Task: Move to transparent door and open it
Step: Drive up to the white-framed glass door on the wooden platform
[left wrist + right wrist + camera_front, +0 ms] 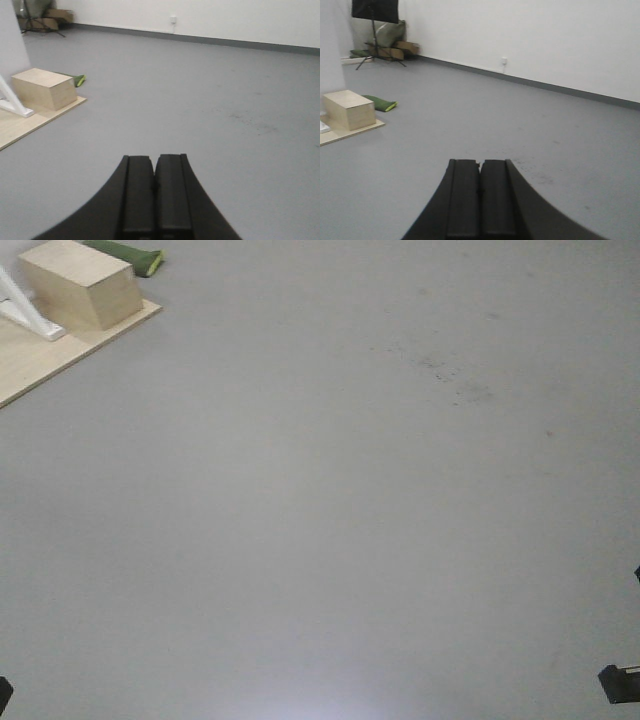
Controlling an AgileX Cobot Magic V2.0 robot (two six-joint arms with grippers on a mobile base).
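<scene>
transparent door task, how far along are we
Nothing looks done yet: no door shows in any view, only grey floor with a wooden box, plywood base and white brace off to the left. In hand: nothing; the left claw and right claw are shut and empty. Left: drive to the door, take its handle, open it.

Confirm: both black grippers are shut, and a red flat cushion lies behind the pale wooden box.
Wrong colour: the flat cushion behind the pale wooden box is green, not red, as the right wrist view shows. The black left gripper and right gripper are both shut.
</scene>
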